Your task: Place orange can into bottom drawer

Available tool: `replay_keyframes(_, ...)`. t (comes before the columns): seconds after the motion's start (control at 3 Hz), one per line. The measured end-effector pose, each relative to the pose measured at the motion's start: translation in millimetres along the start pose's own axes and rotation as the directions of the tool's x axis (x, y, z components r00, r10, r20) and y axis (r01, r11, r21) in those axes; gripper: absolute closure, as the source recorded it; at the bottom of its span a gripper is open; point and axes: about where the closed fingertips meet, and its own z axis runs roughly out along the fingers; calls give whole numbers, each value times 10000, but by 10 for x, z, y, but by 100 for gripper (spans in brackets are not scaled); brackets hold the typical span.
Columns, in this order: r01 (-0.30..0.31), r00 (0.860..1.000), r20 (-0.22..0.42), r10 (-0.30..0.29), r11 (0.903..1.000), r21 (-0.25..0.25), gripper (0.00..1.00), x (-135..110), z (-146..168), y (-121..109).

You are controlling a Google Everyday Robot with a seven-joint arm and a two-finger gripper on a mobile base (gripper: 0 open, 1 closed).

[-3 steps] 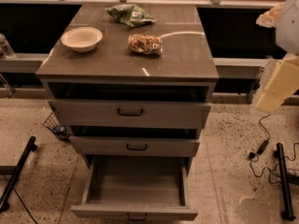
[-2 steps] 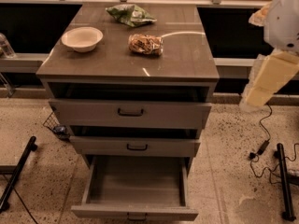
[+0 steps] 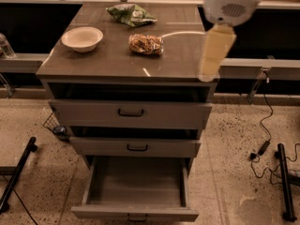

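Observation:
The orange can (image 3: 146,44) lies on its side near the middle of the grey cabinet top (image 3: 108,62). The bottom drawer (image 3: 135,213) is pulled out towards me and its inside looks empty. The two shallower drawers above it are slightly ajar. My arm comes in from the top right, with a white joint and a pale tan end. My gripper (image 3: 209,71) hangs over the right edge of the cabinet top, to the right of the can and apart from it. It holds nothing that I can see.
A white bowl (image 3: 82,38) stands at the left of the top and a green snack bag (image 3: 131,14) lies at the back. A counter runs behind the cabinet. Cables (image 3: 262,146) and black stand legs (image 3: 286,182) lie on the speckled floor at the right, another leg (image 3: 16,172) at the left.
My arm has swung left from the right edge of the view to above the cabinet's right side. The can, bowl, bag and drawers have not moved.

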Motion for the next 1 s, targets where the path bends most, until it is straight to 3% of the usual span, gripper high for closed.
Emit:
replay_keyframes(0.67, 1377, 9885, -578, -1398, 9897, -390, 0, -883, 574, -617)
replay_keyframes(1.0, 1420, 9869, -699, -1456, 9884, -534, 0, -1249, 885, -889)
